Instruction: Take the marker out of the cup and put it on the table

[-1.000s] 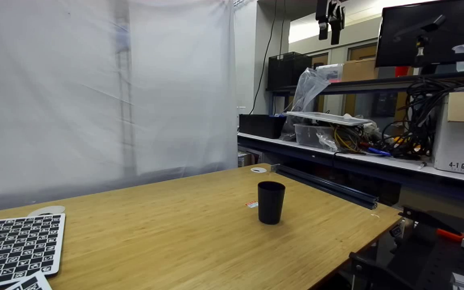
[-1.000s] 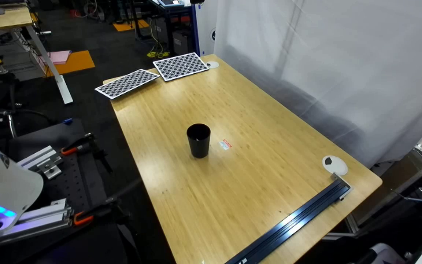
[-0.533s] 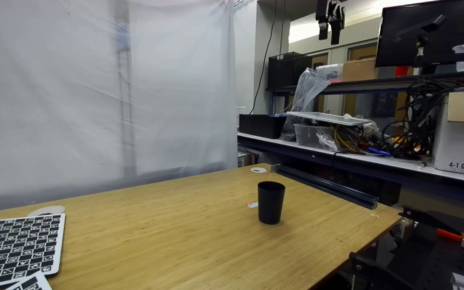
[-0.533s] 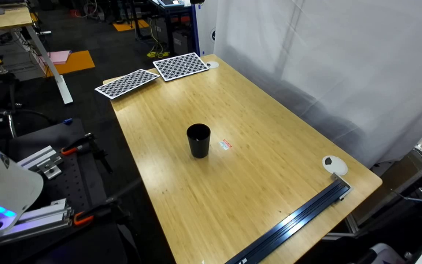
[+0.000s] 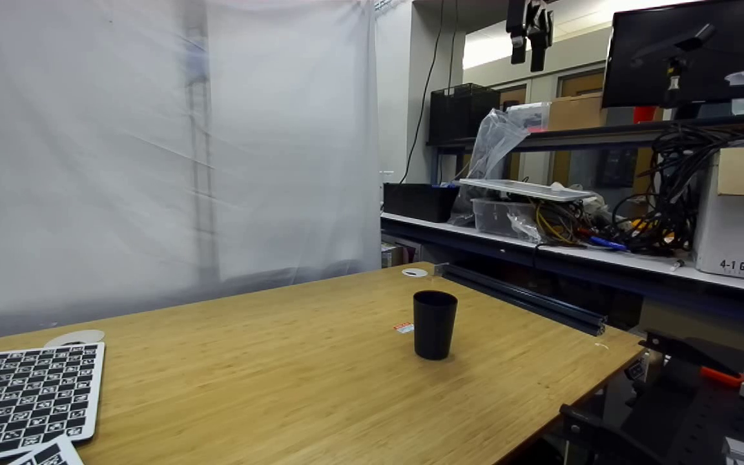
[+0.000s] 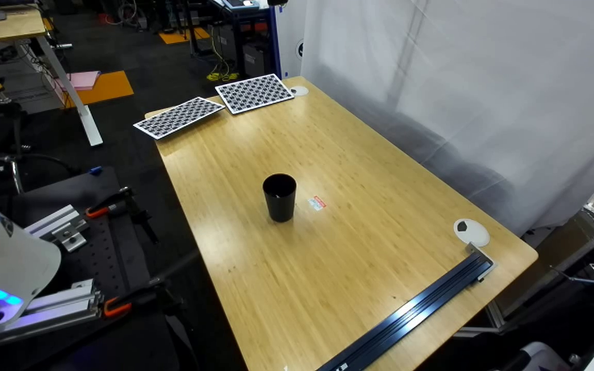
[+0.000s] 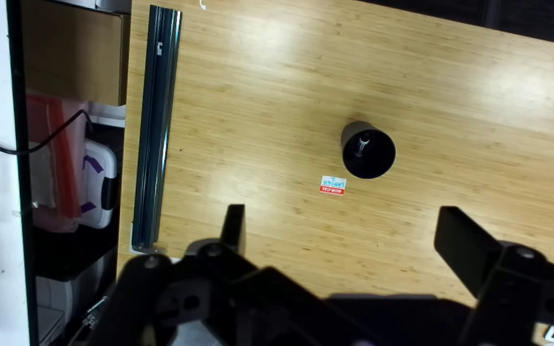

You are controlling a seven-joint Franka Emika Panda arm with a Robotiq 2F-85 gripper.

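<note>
High above the table (image 5: pixel 249 387), in an exterior view, gripper (image 5: pixel 527 58) with its fingers wide apart, nothing between them. Wrist view: fingertips at roughly nine and three, so a pinch would close along that line. From their midpoint, cup (image 7: pixel 377 157) toward half past twelve, well below; stands upright in both exterior views. Inside the cup, marker (image 7: pixel 362 143) on the mouth's ten-to-eleven side, visible length slanting one to seven. Which end is up: unclear. None of it shows over the rim from outside. Judgement: long axis lies roughly across the closing line, which should suit a pinch; likely snag, spread fingers catching the rim. Farther out: printed label (image 7: pixel 333 185) near the cup at half past seven; dark rail (image 7: pixel 156 125) toward ten from the gripper.
</note>
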